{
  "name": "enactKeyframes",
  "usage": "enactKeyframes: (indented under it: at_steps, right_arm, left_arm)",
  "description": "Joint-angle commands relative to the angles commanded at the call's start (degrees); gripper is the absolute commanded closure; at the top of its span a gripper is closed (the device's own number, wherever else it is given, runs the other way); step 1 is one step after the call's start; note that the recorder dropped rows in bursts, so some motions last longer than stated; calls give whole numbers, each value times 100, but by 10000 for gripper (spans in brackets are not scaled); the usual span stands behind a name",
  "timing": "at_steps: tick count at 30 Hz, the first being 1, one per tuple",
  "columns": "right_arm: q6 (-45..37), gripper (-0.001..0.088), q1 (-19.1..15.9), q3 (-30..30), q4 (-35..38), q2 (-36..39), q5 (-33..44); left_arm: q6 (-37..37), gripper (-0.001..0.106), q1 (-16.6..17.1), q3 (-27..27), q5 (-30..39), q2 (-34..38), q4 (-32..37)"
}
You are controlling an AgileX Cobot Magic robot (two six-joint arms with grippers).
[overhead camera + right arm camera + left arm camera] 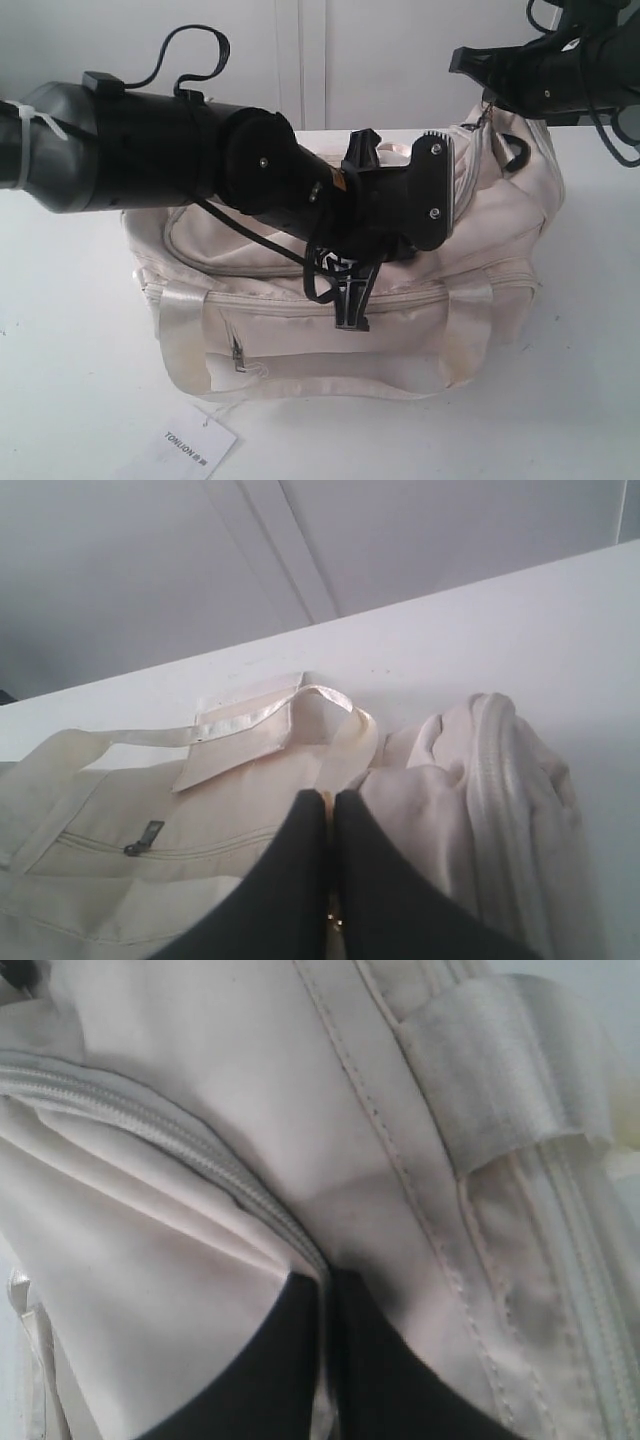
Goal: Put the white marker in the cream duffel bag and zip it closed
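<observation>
White wall panels (400, 60) are standing behind a white tabletop (60, 380). To the left of the left pincer (326, 1282) and nearer the camera, a printed paper tag (190, 447) is lying flat on the tabletop, near the front of the cream duffel bag (500, 230). The left arm (150, 140) is reaching across the bag's top, and its pincer is pointing roughly level. Its dark fingers (280, 1380) are pressing together, closed, with a curved zipper (170, 1135) running right into the slit between them; whether cloth is being pinched there I cannot tell. A satin strap handle (510, 1070) is lying just beside that pincer. The bag is sitting directly under it, filling the middle of the tabletop. At the bag's right end, the right pincer (328, 800) is hanging over the bunched fabric, and its fingers are clamping on a gold zipper pull (332, 917), which is glinting in the slit between them.
</observation>
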Motion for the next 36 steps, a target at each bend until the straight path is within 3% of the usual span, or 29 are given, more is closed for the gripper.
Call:
enactKeyframes:
  at_steps: [7,15,25,33,36]
  right_arm:
    - [45,868,0,0,42,-163,472]
    - [45,868,0,0,813,-163,1089]
    - [-152,868,0,0,1086,-163,1436]
    - [-174,868,41,0,1298,-153,1514]
    - [-186,838,249,0,1298,-153,1514]
  left_arm:
    - [0,1053,0,0,-40,0,0]
    - [0,1053,0,0,-40,0,0]
    - [0,1053,0,0,-71,0,0]
    - [0,1053,0,0,-702,0,-71]
    - [0,1053,0,0,-750,0,-71]
